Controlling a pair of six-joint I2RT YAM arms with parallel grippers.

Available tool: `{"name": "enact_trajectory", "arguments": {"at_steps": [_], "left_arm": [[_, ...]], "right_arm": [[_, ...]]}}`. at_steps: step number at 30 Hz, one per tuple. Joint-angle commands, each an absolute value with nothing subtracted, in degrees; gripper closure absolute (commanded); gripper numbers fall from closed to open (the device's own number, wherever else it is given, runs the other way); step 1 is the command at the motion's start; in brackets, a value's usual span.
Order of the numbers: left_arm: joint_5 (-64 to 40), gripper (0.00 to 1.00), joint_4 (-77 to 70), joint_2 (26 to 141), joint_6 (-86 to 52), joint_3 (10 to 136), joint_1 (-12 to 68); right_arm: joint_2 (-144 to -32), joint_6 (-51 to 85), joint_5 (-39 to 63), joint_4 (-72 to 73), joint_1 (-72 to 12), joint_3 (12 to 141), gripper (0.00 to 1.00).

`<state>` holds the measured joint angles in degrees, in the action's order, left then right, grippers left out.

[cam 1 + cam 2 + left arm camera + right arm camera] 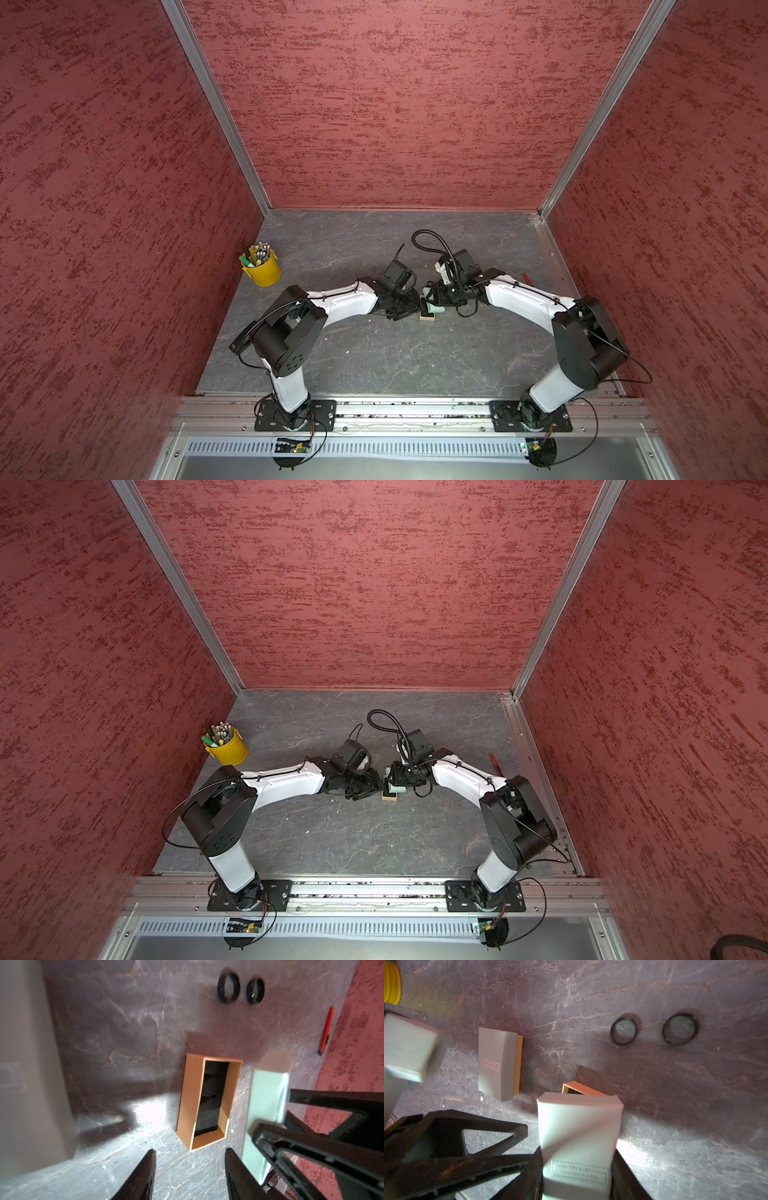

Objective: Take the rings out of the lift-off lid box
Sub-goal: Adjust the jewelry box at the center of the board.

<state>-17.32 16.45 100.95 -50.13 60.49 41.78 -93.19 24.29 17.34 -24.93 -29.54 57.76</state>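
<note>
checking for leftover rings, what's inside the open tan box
The open tan box shows a dark lining in the left wrist view; shadow hides its depths, so anything black there cannot be ruled out.

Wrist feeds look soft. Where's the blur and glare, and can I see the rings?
Left wrist view: both rings readable, white glare on the table beside the open box. Right wrist view: the held lid is soft, both rings readable. Both top views: sharp, but rings not discernible.
</note>
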Motion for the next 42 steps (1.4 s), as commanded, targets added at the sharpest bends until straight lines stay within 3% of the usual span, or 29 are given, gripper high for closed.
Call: {"name": "enact_trajectory", "arguments": {"at_steps": [1,7,11,42], "left_arm": [[-15.8,0.48,16.3,99.9,-49.8,59.6,41.2],[-14.7,0.71,18.1,102.2,-49.8,61.0,41.0],[-13.4,0.76,19.0,103.4,-49.7,62.3,41.3],[-15.5,0.78,12.5,107.1,-49.6,61.4,43.3]], "right_arm": [[-93.5,25.1,16.9,-24.4,-29.9,59.0,0.54],[-94.3,26.7,15.9,-22.8,-30.1,57.9,0.54],[-95.5,27.7,14.3,-22.2,-30.7,58.0,0.54],[-98.6,27.3,12.5,-24.5,-32.1,60.5,0.51]]}}
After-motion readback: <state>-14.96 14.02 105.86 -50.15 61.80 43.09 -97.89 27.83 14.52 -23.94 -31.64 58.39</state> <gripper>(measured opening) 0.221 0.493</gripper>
